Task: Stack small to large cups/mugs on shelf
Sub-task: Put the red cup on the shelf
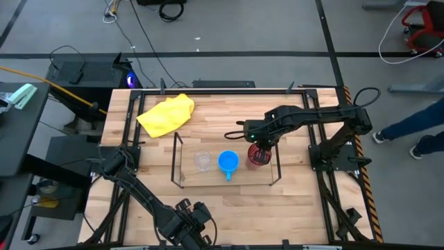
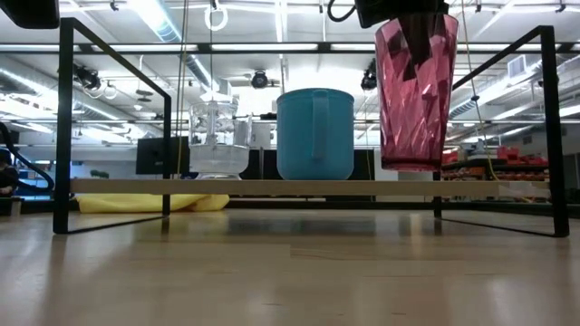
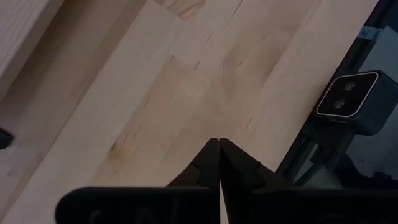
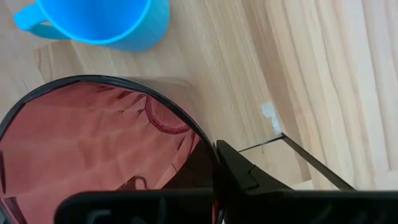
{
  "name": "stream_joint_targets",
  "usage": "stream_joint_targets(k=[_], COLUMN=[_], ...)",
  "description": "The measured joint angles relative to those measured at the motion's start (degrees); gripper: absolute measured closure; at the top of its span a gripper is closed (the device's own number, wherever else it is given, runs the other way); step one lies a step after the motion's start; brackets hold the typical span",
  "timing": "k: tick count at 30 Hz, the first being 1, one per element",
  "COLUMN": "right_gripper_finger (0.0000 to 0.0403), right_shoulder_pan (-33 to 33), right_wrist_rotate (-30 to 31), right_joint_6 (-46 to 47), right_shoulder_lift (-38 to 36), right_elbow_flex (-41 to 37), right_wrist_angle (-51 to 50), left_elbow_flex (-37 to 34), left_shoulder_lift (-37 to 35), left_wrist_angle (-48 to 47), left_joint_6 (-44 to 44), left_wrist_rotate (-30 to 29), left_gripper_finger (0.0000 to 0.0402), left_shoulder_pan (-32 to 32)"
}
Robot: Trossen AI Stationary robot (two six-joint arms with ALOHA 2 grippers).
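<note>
The left hand (image 1: 186,221) rested at the near edge of the surface (image 1: 222,201), well apart from the work; the left wrist view showed its fingers (image 3: 217,168) pressed together on nothing.

On the shelf (image 2: 308,186), from left to right, stood the clear cup (image 2: 217,140) and the blue mug (image 2: 314,134), both seated on the board. These two placements appeared complete, and the order so far ran from small to larger.

The red cup (image 2: 415,91) occupied the right end of the row, just beside the blue mug. The right hand (image 1: 259,142) pinched it at the rim, with one finger (image 4: 249,177) outside the wall and the other inside. In the low view the base of the red cup sat slightly above the board, so the cup did not yet appear to be set down. Judged from this, the remaining work was to lower the red cup onto the shelf and release it.

The yellow cloth (image 1: 166,114) lay on the surface behind the shelf, clear of the cups.

The right hand was cut off at the top of the low view. The inner finger was largely hidden by the cup wall in the right wrist view. The clear cup was hard to separate from the room background.
</note>
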Motion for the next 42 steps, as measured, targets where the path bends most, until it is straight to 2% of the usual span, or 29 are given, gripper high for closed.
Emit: stream_joint_targets(k=[8, 18, 27, 37, 42], right_gripper_finger=[0.0397, 0.0393, 0.036, 0.0331, 0.0314], right_shoulder_pan=[0.0, 0.02, 0.02, 0.02, 0.02], right_wrist_rotate=[-0.77, -1.41, 0.31, 0.49, 0.5], right_joint_6=[0.51, 0.35, -0.09, 0.67, 1.66], right_shoulder_lift=[-0.07, -0.04, 0.02, 0.01, 0.0], right_elbow_flex=[-2.61, -3.93, -3.96, -3.96, -3.95], right_wrist_angle=[1.45, 4.19, 4.03, 3.66, 3.63], left_elbow_flex=[0.02, 0.02, 0.04, 0.04, 0.04], left_shoulder_lift=[0.0, 0.0, 0.0, 0.0, 0.0], left_wrist_angle=[0.05, -0.03, -0.15, -0.15, -0.15], left_joint_6=[0.0, 0.16, 0.26, 0.39, 0.39], left_wrist_rotate=[0.0, -0.02, -0.02, -0.02, -0.02], left_gripper_finger=[0.0372, 0.0393, 0.0372, 0.0392, 0.0385], left_shoulder_pan=[0.0, 0.02, 0.02, 0.02, 0.02])
